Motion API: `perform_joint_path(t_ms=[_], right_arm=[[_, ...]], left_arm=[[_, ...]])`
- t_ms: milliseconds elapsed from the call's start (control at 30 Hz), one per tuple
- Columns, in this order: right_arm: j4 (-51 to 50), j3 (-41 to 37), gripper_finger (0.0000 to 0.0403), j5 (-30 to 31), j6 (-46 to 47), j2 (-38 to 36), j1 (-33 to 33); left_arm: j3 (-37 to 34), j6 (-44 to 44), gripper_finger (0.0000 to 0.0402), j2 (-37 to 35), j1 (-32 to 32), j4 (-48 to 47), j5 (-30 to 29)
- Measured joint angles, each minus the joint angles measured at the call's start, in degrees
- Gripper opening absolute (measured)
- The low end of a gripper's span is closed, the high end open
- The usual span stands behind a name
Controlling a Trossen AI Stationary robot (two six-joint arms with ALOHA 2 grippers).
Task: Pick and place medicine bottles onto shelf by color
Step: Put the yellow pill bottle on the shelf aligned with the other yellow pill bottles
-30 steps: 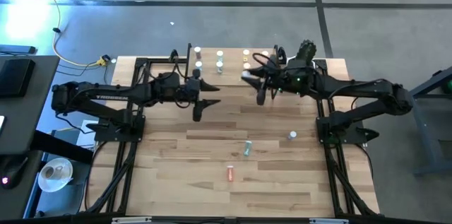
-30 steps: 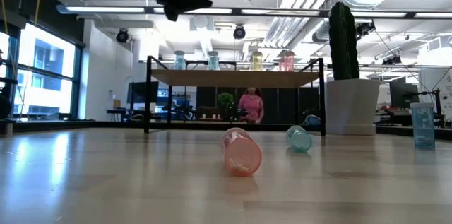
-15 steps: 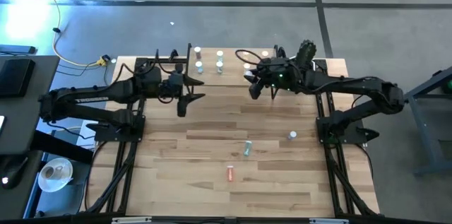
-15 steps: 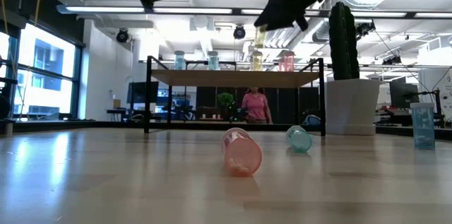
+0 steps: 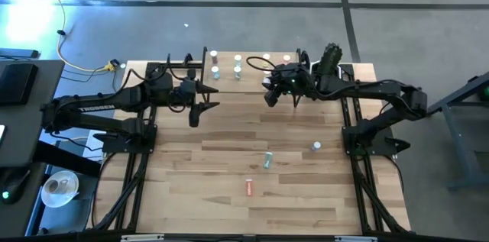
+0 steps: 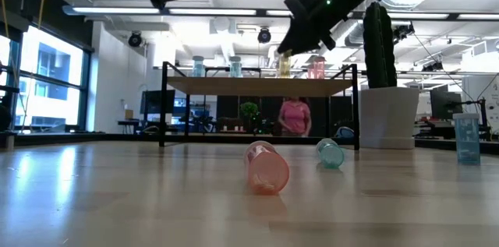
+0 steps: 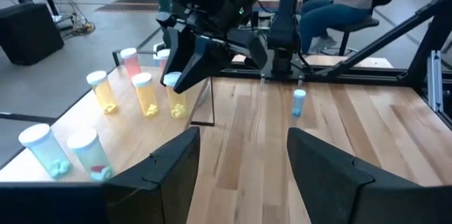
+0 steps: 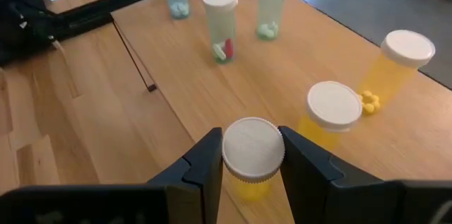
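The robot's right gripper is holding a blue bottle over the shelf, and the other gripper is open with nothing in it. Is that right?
Almost. The bottle in the right gripper is yellow with a white cap, not blue; the right wrist view shows it. It is over the shelf, and the left gripper is open and holds nothing.

Yellow bottle (image 8: 253,159) upright, pinched at its white cap over the shelf (image 8: 318,61); pink bottle (image 6: 266,167) and teal bottle (image 6: 330,153) lying on the tabletop

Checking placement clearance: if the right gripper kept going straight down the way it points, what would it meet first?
The right gripper, shut on a yellow bottle, points down at the shelf; the bottle's base would likely meet the board first, beside two standing yellow bottles. Remaining gap unclear.
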Motion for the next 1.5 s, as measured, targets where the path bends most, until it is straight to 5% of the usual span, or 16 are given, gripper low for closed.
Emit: perform_joint_path(t_ms=[1500], right_arm=[[-0.85, 0.11, 0.0121, 2.21, -2.77, 1.32, 0.02]], left_arm=[[-0.02, -0.02, 0.0204, 0.02, -0.02, -1.04, -2.38]])
